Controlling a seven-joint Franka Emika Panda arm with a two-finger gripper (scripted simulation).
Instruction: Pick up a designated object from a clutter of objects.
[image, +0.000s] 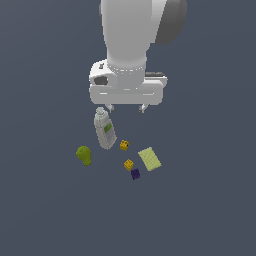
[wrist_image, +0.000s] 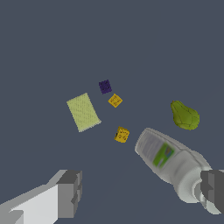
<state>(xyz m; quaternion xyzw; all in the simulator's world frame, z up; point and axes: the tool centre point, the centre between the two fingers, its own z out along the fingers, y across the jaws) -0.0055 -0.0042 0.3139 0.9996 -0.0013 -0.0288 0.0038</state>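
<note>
Exterior view: my gripper (image: 126, 107) hangs high over the clutter, jaws spread, nothing held. The purple brick (image: 135, 174) lies at the near edge of the group, just beside a yellow brick (image: 129, 164), with the flat pad (image: 149, 158) to its right. The bottle (image: 105, 129) lies just below the fingers.

Wrist view: the purple brick (wrist_image: 105, 86) sits well apart from my gripper (wrist_image: 140, 188). I judge two risks: descending here strikes the bottle (wrist_image: 173, 162), and the neighbouring yellow brick (wrist_image: 115, 100) may get pinched instead.

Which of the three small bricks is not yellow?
The purple brick; it lies beside one yellow brick, farther from the grey bottle than both.
</note>
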